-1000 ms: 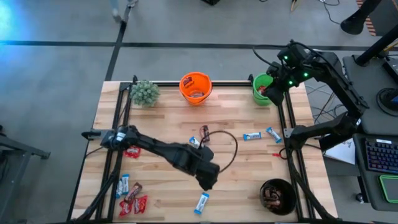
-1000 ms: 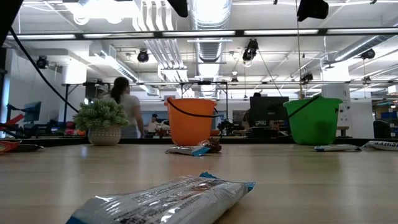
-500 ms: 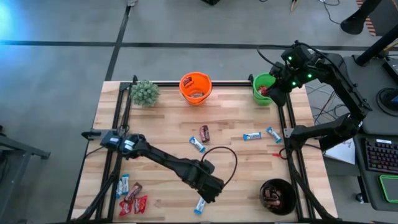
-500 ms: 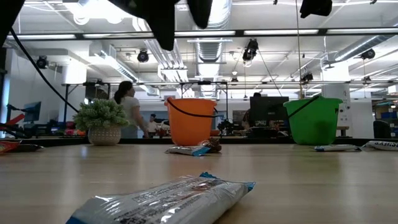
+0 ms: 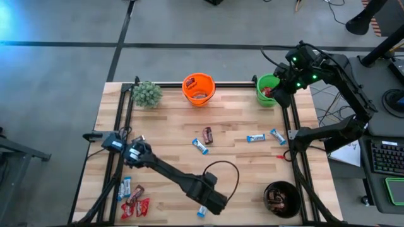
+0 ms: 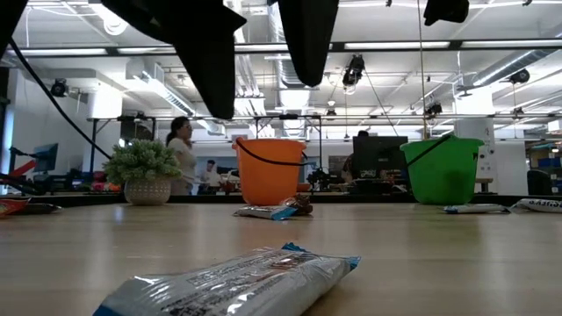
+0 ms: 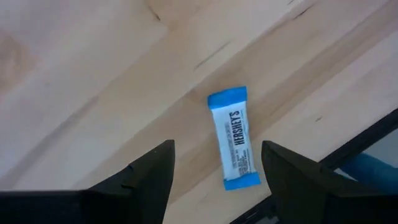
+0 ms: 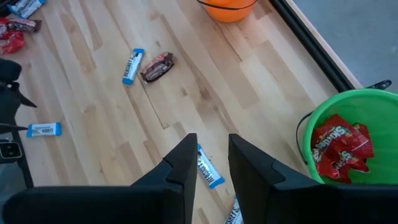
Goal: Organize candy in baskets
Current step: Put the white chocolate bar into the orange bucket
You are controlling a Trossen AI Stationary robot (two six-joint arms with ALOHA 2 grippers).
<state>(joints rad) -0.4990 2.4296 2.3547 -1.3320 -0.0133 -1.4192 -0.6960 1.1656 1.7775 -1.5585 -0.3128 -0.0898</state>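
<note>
A blue-and-white wrapped candy (image 7: 234, 138) lies flat on the wood near the table's front edge, also seen in the low view (image 6: 233, 283) and partly under the arm from above (image 5: 202, 212). My left gripper (image 7: 217, 180) hangs over it, pointing down and open, with a finger on either side and clear of it. My right gripper (image 8: 212, 168) hovers by the green basket (image 5: 267, 90) at the far right, slightly open with nothing between its fingers. The orange basket (image 5: 198, 88) stands at the far edge and the black basket (image 5: 281, 198) at the front right.
Loose candy lies mid-table: a blue-white bar (image 5: 200, 146), a brown one (image 5: 207, 135), and two blue-white ones (image 5: 255, 138) (image 5: 277, 135). A cluster (image 5: 134, 200) sits at the front left. Red candy (image 8: 339, 143) fills the green basket. A small plant (image 5: 146, 93) stands at the far left.
My left gripper has come down and moved toward the table's near edge, ending over the blue-and-white candy, and has rolled somewhat. In the low view its fingers now reach much lower and stand wider apart.
</note>
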